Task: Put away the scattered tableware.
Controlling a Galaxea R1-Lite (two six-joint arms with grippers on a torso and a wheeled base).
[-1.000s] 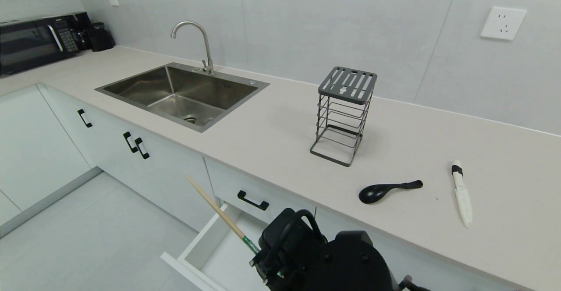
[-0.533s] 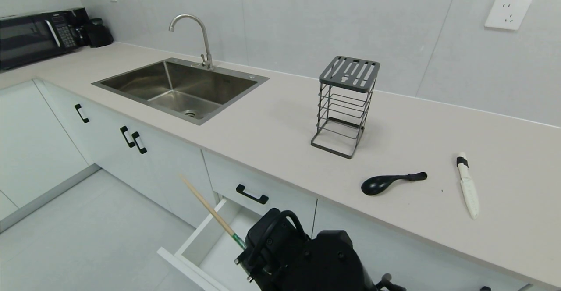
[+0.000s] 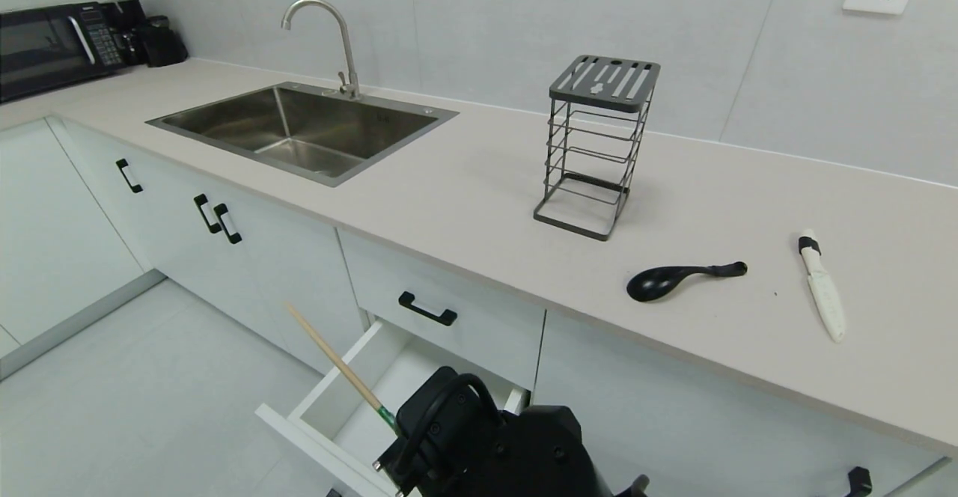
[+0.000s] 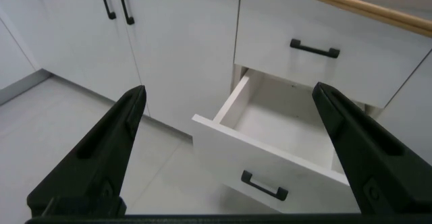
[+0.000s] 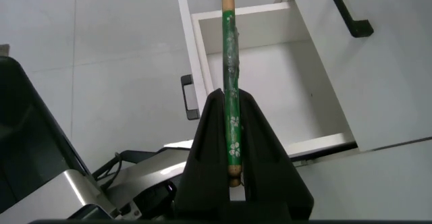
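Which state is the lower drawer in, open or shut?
Open: the lower drawer is pulled well out, its white inside exposed in both wrist views.

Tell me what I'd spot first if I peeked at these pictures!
The right gripper pinches a long wooden chopstick with a green end, held over the open white drawer below the counter. Up on the countertop, a black spoon and a white knife lie to the right of a dark wire rack.
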